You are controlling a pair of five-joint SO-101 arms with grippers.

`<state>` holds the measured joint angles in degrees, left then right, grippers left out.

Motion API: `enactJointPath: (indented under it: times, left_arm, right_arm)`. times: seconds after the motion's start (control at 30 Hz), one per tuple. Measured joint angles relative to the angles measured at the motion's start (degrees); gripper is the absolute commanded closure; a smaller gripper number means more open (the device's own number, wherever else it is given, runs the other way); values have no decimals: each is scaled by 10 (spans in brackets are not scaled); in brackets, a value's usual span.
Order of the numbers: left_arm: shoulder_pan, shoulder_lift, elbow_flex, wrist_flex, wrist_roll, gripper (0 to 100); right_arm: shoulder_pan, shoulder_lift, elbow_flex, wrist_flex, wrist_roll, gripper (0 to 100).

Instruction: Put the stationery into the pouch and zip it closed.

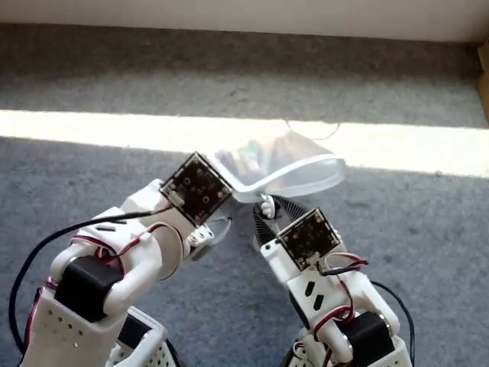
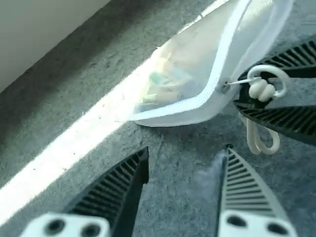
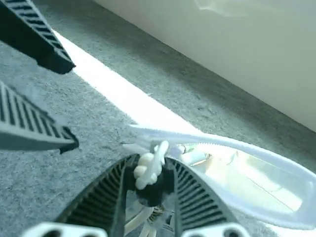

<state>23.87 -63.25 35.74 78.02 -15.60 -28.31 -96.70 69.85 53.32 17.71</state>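
A translucent white pouch (image 1: 294,172) lies on the grey carpet, its mouth partly gaping. Greenish stationery (image 2: 160,79) shows through its wall. My right gripper (image 3: 150,165) is shut on the white knotted cord of the zipper pull (image 3: 147,170) at the pouch's near corner; the left wrist view shows the same gripper (image 2: 239,91) and cord (image 2: 261,84) from the side. My left gripper (image 2: 186,150) stands open just short of the pouch (image 2: 197,74), over bare carpet with nothing between its fingers. Seen from above, it (image 1: 214,233) sits left of the right gripper (image 1: 266,210).
A bright strip of sunlight (image 1: 92,126) crosses the carpet behind the pouch. A pale wall (image 1: 244,11) runs along the far side. Both arm bases (image 1: 92,306) stand close together at the near edge.
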Motion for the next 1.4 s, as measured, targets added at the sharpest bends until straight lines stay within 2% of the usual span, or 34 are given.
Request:
enactJointPath:
  times: [0.23, 0.5, 0.73, 1.23, 1.4]
  left_arm:
    - [46, -1, 10, -15, -33, 768]
    - [44, 1, 114, -153, -71, 772]
    - [45, 1, 170, -250, -72, 773]
    - [75, 1, 239, -353, -56, 845]
    - [75, 0, 282, -418, -55, 850]
  right_arm:
    - [3, 0, 0, 0, 0, 995]
    - [3, 0, 0, 0, 0, 995]
    - [3, 0, 0, 0, 0, 995]
    - [7, 0, 0, 0, 1, 995]
    - [7, 0, 0, 0, 1, 995]
